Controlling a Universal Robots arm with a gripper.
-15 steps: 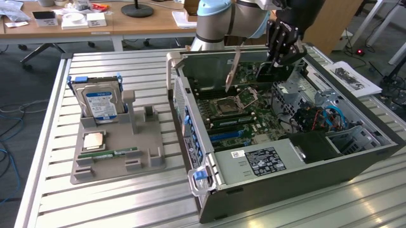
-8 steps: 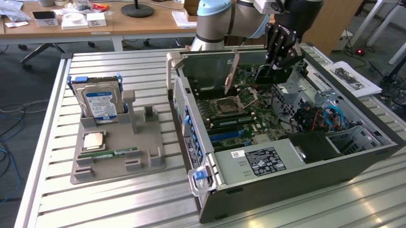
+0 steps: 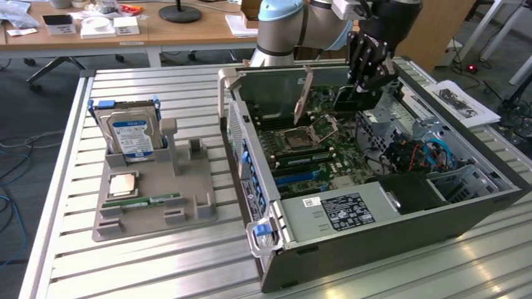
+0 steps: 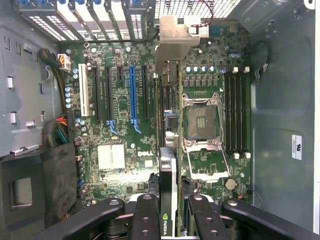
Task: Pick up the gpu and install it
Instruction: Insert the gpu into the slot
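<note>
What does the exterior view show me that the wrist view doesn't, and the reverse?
Exterior view: the arm, the hard drive standing in a gray holder, a memory stick lying on it. Wrist view: the white slot and the green logo on the graphics card, seen edge-on. Both: the gripper clamped on that card, above the motherboard and its empty processor socket.

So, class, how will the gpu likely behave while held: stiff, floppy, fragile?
Probably stiff: the gpu, seen edge-on between the fingers, runs straight with no sag. Its metal bracket at the far end may make it tip in the grip. Thin, so likely fragile if knocked.
</note>
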